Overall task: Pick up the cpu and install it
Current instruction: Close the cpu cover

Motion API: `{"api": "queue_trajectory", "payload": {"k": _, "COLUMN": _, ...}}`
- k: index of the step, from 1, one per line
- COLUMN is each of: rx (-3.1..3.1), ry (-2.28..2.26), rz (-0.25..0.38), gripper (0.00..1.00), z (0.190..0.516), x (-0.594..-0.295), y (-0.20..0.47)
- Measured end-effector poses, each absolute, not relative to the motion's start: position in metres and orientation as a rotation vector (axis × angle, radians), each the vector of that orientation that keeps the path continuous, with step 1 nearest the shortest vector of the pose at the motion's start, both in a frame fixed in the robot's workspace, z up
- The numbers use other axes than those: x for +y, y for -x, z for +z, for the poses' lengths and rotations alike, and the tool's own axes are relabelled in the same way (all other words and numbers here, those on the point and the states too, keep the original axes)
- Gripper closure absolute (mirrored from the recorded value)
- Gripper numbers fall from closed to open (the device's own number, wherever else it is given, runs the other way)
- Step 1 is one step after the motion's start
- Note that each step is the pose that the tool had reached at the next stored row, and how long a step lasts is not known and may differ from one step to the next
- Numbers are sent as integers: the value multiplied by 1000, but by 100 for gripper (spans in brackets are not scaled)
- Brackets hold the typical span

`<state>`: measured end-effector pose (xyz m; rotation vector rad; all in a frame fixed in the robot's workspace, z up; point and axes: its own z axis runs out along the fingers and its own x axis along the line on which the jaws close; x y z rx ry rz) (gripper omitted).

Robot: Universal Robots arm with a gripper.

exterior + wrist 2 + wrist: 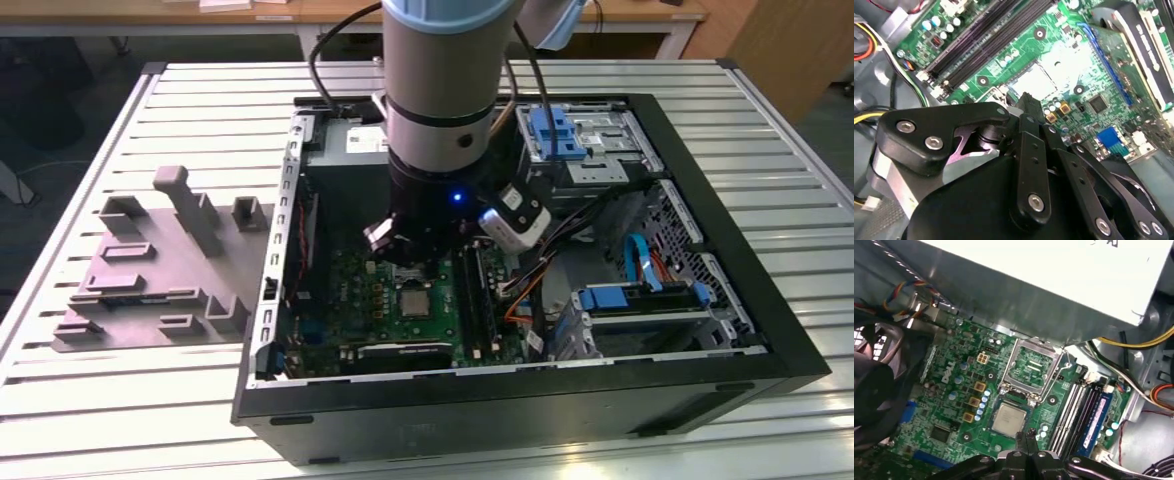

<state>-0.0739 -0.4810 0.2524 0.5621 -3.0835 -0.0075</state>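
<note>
Jaws first: in the first wrist view we see the two black fingertips of the gripper (1028, 436) pressed together with nothing between them, so we read them as clenched and empty.

Just past those tips lies the cpu (1008, 419), a small silvery square sitting flat in its socket on the green board (954, 405). In the exterior view the cpu (412, 298) shows at about six o'clock from the wrist, close under the arm (447, 90). The metal hold-down frame (1034, 367) stands hinged open beside the chip, on the side towards the grey power box (1054, 285), with its thin wire lever raised alongside.

As we judge it, the chip has been picked up and set in place, and the jaws have let go of it. What seems left is closing the frame and lever over it, since both are up.

Outward from there, the memory slots (1089, 415) run beside the socket, and the open black computer case (747, 300) rests on the slatted table (107, 400). A grey tray with raised blocks (160, 270) lies at nine o'clock from the case.

Whether the chip is fully seated we cannot make out. In the second wrist view the gripper's own black links cover much of the scene, and glare washes out the socket.
</note>
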Motion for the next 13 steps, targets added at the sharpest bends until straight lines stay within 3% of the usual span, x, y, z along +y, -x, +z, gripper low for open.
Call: {"api": "queue_trajectory", "payload": {"k": 13, "rx": -2997, "ry": -915, "rz": -6, "gripper": 89, "z": 251, "x": -481, "y": 74}}
